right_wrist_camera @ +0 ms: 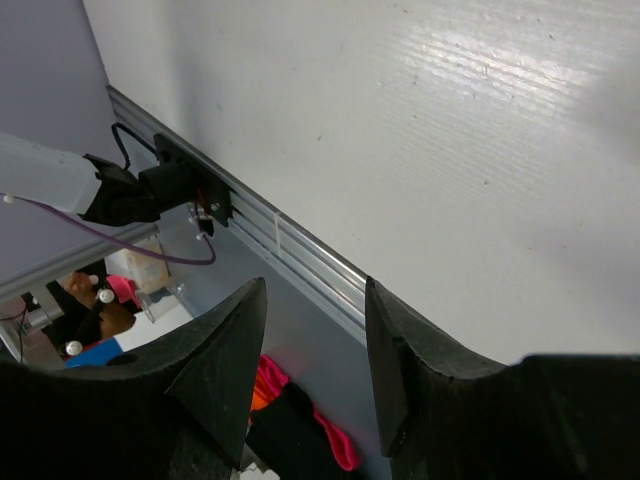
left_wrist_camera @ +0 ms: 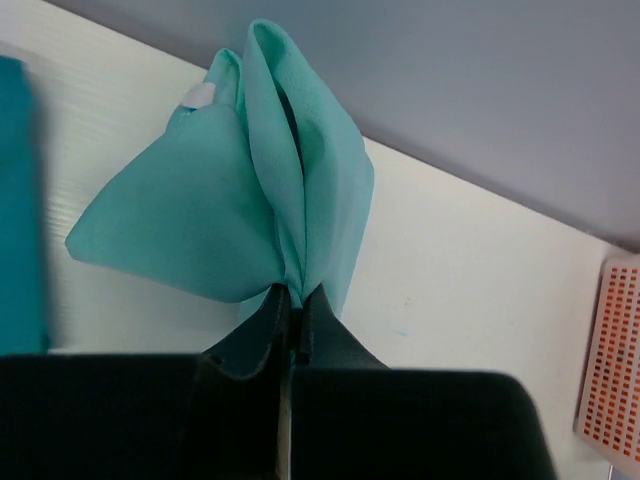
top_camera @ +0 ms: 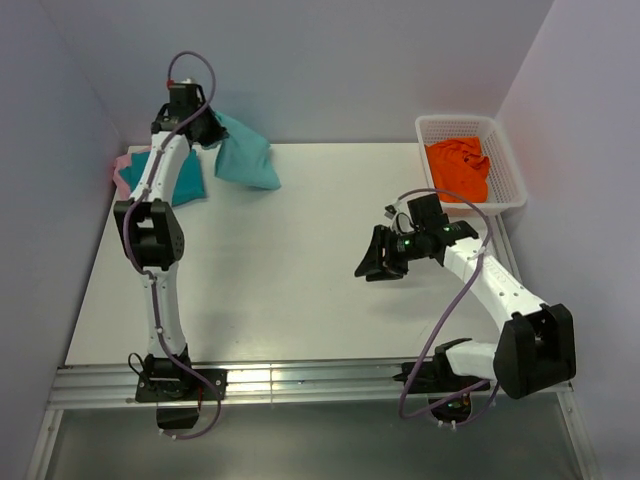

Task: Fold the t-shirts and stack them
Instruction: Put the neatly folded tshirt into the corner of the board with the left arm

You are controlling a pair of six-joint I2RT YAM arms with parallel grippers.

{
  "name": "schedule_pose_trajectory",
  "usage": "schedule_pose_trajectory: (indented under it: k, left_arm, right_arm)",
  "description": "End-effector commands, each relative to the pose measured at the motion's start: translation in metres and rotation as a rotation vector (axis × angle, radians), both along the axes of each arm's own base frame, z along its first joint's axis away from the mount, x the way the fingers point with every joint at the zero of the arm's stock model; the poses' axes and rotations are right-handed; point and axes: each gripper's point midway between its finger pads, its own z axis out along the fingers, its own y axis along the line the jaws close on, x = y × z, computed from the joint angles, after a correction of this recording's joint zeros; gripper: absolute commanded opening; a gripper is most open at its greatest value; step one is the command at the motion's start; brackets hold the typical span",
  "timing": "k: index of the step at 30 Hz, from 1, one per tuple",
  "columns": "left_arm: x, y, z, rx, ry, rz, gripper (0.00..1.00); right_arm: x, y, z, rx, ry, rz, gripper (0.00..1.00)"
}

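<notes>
We count three tees at the far left corner of the surface (top_camera: 300, 260). One mint-green tee (top_camera: 245, 155) is clamped in our left tool (left_wrist_camera: 295, 300), one teal tee (top_camera: 185, 180) lies beside it, and one pink tee (top_camera: 122, 162) peeks out behind. Our right tool (top_camera: 372, 262) hovers mid-surface, fingers apart.

Mint tee (left_wrist_camera: 200, 220): soft matt cloth, smooth folds. Table (top_camera: 300, 270): white, finely ribbed, faint sheen. Basket (top_camera: 510, 170): white plastic mesh. Front rail (top_camera: 320, 380): brushed metal, glossy.
</notes>
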Motion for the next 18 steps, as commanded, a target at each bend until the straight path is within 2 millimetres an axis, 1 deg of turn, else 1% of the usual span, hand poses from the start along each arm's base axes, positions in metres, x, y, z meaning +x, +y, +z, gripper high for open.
schedule_pose_trajectory:
  k: [1,2,3,4,5,6,7,8,9,11,12,13,14,15,16,17,18]
  left_arm:
    - [0.009,0.059,0.055,0.011,-0.122,0.046,0.00]
    - [0.010,0.071,0.060,0.010,-0.138,0.052,0.00]
    - [0.012,0.095,0.070,0.016,-0.164,0.076,0.00]
    - [0.012,0.105,0.071,0.011,-0.170,0.084,0.00]
    - [0.010,0.113,0.080,-0.008,-0.190,0.078,0.00]
    - [0.008,0.140,0.080,-0.010,-0.196,0.111,0.00]
    - [0.005,0.150,0.082,-0.018,-0.198,0.117,0.00]
    - [0.003,0.162,0.078,-0.018,-0.187,0.136,0.00]
    - [-0.002,0.186,0.076,-0.008,-0.181,0.175,0.00]
    - [-0.007,0.205,0.069,0.001,-0.166,0.202,0.00]
    - [-0.011,0.221,0.062,0.003,-0.148,0.226,0.08]
    - [-0.013,0.227,0.058,0.004,-0.139,0.236,0.24]
    - [-0.016,0.234,0.047,-0.001,-0.112,0.252,0.48]
    - [-0.019,0.244,0.040,-0.008,-0.100,0.272,0.99]
    - [-0.023,0.250,0.033,-0.009,-0.077,0.295,0.99]
    - [-0.029,0.257,0.019,-0.008,-0.040,0.324,0.99]
    - [-0.036,0.270,0.011,0.004,-0.011,0.386,1.00]
  right_arm:
    - [0.005,0.001,-0.008,0.007,-0.005,0.000,0.51]
    - [0.005,0.002,-0.010,0.009,0.005,-0.002,0.51]
    - [0.005,0.002,-0.012,0.008,0.011,-0.004,0.51]
    - [0.007,0.003,-0.015,0.010,0.016,-0.002,0.51]
    - [0.008,0.003,-0.016,0.013,0.019,-0.003,0.51]
    - [0.007,0.004,-0.019,0.009,0.033,0.002,0.51]
    - [0.008,0.005,-0.021,0.009,0.036,0.007,0.50]
    - [0.009,0.005,-0.021,0.005,0.039,0.008,0.50]
    - [0.009,0.005,-0.022,0.001,0.046,0.007,0.50]
    - [0.011,0.005,-0.022,-0.006,0.044,0.014,0.50]
    - [0.010,0.006,-0.023,-0.012,0.043,0.021,0.50]
    - [0.011,0.005,-0.022,-0.014,0.043,0.019,0.50]
    - [0.012,0.005,-0.022,-0.019,0.043,0.020,0.50]
    - [0.012,0.005,-0.022,-0.020,0.046,0.021,0.50]
    - [0.013,0.005,-0.021,-0.020,0.045,0.017,0.51]
    - [0.014,0.006,-0.020,-0.019,0.043,0.019,0.51]
    - [0.014,0.006,-0.020,-0.021,0.041,0.017,0.51]
